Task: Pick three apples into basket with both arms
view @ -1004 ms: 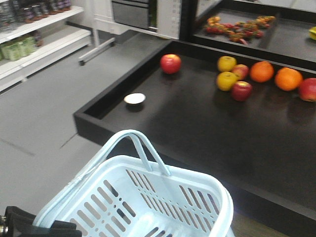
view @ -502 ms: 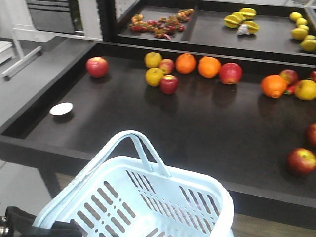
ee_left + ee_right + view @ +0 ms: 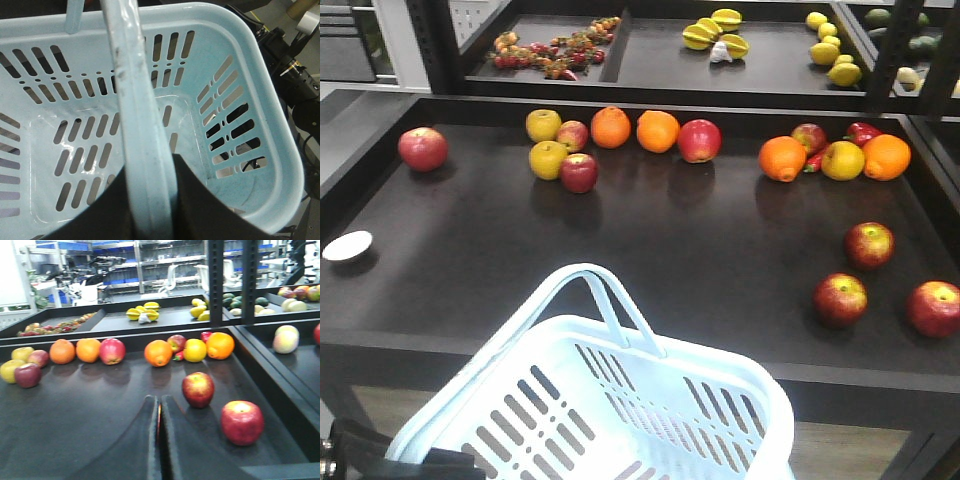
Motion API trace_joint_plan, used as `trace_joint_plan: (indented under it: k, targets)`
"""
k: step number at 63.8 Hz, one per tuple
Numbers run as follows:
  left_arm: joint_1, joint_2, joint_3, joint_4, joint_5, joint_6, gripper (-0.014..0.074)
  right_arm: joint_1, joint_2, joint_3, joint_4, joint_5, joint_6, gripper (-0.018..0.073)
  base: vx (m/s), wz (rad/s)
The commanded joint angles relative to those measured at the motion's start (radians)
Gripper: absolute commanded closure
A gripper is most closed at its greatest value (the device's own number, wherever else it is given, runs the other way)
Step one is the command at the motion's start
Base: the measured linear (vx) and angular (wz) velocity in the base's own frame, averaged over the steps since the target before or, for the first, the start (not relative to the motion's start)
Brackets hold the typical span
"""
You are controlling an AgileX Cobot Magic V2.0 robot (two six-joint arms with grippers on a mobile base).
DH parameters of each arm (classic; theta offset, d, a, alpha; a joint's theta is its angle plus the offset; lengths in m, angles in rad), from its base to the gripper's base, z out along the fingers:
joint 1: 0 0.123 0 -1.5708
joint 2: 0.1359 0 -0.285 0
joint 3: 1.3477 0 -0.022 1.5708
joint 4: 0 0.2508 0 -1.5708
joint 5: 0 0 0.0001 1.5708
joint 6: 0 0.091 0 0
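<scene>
I have the basket (image 3: 768, 395) at 6 o'clock in the front view. Its hoop handle (image 3: 607, 296) rises in front of the near edge of the dark surface (image 3: 670, 255). In the left wrist view the left gripper (image 3: 150, 167) is clamped on that handle, one dark finger on each side of it. The right gripper (image 3: 159, 407) has its fingers drawn together with only a slit between them and nothing held.

Three red apples lie apart from one another at 2 o'clock from the basket: the near apple (image 3: 840, 298), the far apple (image 3: 869, 245) and the edge apple (image 3: 934, 308). In the right wrist view the near apple sits straight behind the fingertips, not touching them.

Along the back at 12 o'clock runs a row of oranges (image 3: 658, 131), yellow apples (image 3: 544, 125) and more red ones. A lone red apple (image 3: 423, 149) lies at 10 o'clock and a white dish (image 3: 347, 246) at 9 o'clock.

Compared with half a second ago, all the fruit has slid left in frame. The dish has gone to the left edge, and the far and edge apples are now fully in view. The basket sits where it did.
</scene>
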Motion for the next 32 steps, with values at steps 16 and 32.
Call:
trace_joint_plan:
  k: [16, 32]
  targets:
    - [-0.007, -0.001, -0.027, -0.073, -0.047, 0.002, 0.0603, -0.006, -0.011, 0.014, -0.004, -0.074, -0.007, 0.0564, 0.05, -0.15]
    - [-0.007, -0.001, -0.027, -0.073, -0.047, 0.002, 0.0603, -0.006, -0.011, 0.014, -0.004, -0.074, -0.007, 0.0564, 0.06, -0.05]
